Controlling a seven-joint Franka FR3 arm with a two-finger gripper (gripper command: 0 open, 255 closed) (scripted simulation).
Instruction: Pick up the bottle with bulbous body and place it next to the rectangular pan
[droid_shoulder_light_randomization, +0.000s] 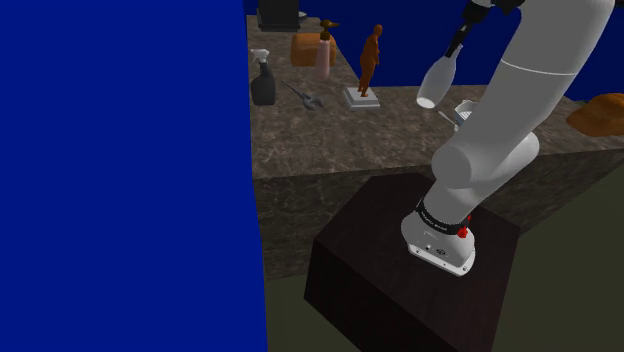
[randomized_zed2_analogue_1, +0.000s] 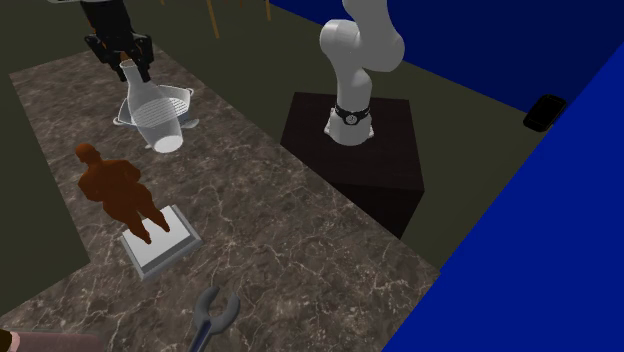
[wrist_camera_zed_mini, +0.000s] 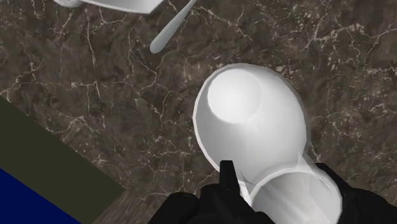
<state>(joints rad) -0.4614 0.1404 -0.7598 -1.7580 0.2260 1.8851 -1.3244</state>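
A plain white bottle with a narrow neck and a swollen, bulb-shaped body (droid_shoulder_light_randomization: 435, 82) (randomized_zed2_analogue_1: 155, 115) (wrist_camera_zed_mini: 254, 127) hangs tilted from the all-black two-finger gripper (droid_shoulder_light_randomization: 458, 40) (randomized_zed2_analogue_1: 128, 65) (wrist_camera_zed_mini: 280, 191), whose fingers (wrist_camera_zed_mini: 226, 184) pinch its neck from either side. The bottle's surface is smooth and unmarked, and it widens from the neck to a rounded end that points down toward the dark brown marble countertop (randomized_zed2_analogue_1: 280, 220). It appears to be lifted clear of that surface. In the second exterior view it hangs in front of a white rectangular pan with a thin handle (droid_shoulder_light_randomization: 465, 112) (randomized_zed2_analogue_1: 175, 100) (wrist_camera_zed_mini: 172, 32), which rests on the countertop close by. Farther along the countertop stand a brown human figurine on a white square base (droid_shoulder_light_randomization: 370, 60) (randomized_zed2_analogue_1: 115, 190) and a grey wrench (droid_shoulder_light_randomization: 303, 97) (randomized_zed2_analogue_1: 210, 315).
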